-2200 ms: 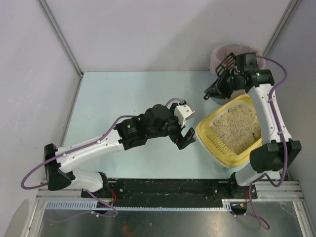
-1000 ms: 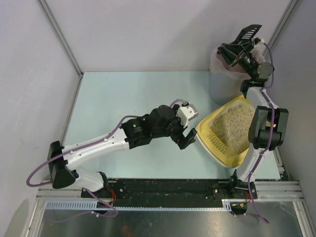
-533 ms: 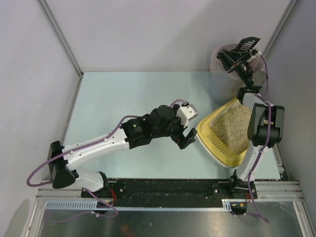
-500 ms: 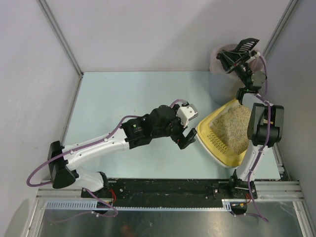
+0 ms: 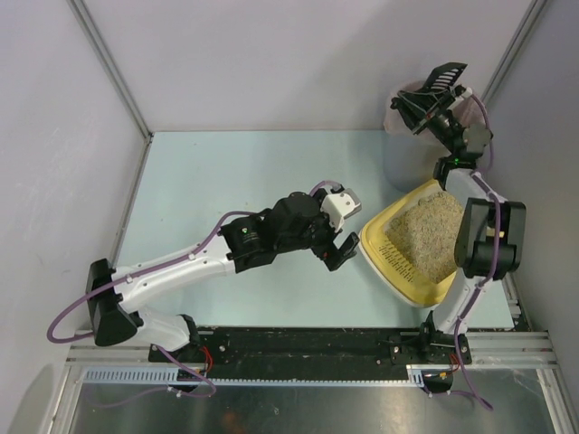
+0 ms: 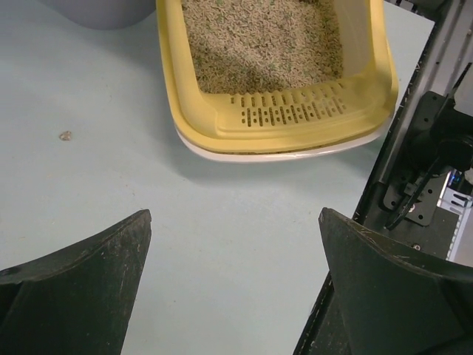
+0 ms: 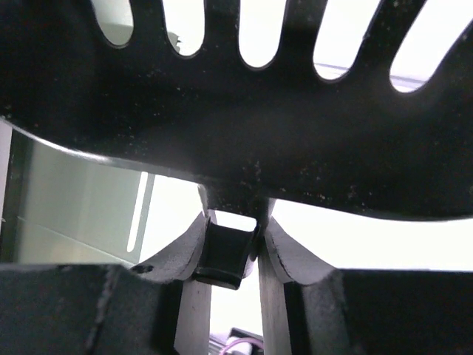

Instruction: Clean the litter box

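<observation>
The litter box (image 5: 378,256) is a yellow tray of beige litter at the table's right; its slotted near rim (image 6: 295,122) fills the top of the left wrist view. Just left of that rim, my left gripper (image 5: 351,228) hangs open over bare table, with nothing between its fingers (image 6: 235,214). My right gripper (image 5: 436,101) is raised at the back right corner, shut on the handle (image 7: 224,255) of a black slotted scoop (image 5: 445,74). The scoop blade (image 7: 244,118) is tilted above the bin. No load shows on it.
A grey round bin (image 5: 400,161) with a pink liner stands behind the litter box, under the scoop. A small crumb (image 6: 66,135) lies on the table left of the box. The black base rail (image 6: 436,140) runs along the near edge. Walls close in the back and sides.
My right arm has lifted the scoop from in front of the bin to above it and tilted it steeply in the last couple of seconds. The left arm has barely moved.
</observation>
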Robot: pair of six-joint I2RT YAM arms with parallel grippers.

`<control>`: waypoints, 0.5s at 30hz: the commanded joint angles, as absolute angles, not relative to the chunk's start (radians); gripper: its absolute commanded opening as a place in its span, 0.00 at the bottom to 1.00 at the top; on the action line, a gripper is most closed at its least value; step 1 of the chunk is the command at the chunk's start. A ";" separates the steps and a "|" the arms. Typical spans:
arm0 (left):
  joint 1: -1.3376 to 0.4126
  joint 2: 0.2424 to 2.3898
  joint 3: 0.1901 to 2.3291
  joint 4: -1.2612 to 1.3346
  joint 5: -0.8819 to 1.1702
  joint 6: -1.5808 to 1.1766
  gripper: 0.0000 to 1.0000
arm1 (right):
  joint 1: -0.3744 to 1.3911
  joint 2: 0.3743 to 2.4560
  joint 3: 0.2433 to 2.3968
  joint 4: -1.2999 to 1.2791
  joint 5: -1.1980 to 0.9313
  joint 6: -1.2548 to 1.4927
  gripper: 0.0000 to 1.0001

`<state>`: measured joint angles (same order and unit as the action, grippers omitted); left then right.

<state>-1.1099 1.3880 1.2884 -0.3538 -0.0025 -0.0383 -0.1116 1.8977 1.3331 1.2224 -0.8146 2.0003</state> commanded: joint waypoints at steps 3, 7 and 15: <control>-1.097 1.312 1.316 -0.325 -0.032 -0.002 1.00 | -0.127 1.671 1.347 0.710 -0.997 1.957 0.00; -1.089 1.273 1.353 -0.325 -0.015 -0.018 1.00 | -0.129 1.531 1.348 0.324 -1.000 1.614 0.00; -1.063 1.221 1.436 -0.328 0.032 -0.038 1.00 | -0.144 1.309 1.348 -0.355 -0.861 1.045 0.00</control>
<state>-1.0782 1.2671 1.3651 -0.3576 -0.0063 -0.0299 -0.1314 1.4197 1.3334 0.0807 -0.9367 1.3899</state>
